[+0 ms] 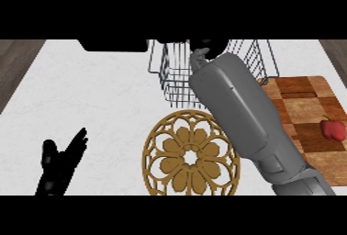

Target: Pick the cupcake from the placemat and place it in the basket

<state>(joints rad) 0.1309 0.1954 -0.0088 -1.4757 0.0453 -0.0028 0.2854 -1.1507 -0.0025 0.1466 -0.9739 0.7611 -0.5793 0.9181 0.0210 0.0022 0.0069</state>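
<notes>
A: Where are we?

B: Placing step, I'd say. My right arm reaches over the mat [190,156] to the basket [177,73]; the mat's bare.

A: The cupcake?

B: Can't see it, prob. behind the right hand [207,46], which is half cut off at the frame top. Can't tell its state. Left hand [62,158] rests spread, low left.

A: Next?

B: Lower inside the wires, then let go.

My right forearm [247,119] smooth grey, rounded casing with a seam near the elbow at five o'clock, my left hand [59,165] matte black at eight o'clock, my right hand [207,46] black at twelve
</notes>
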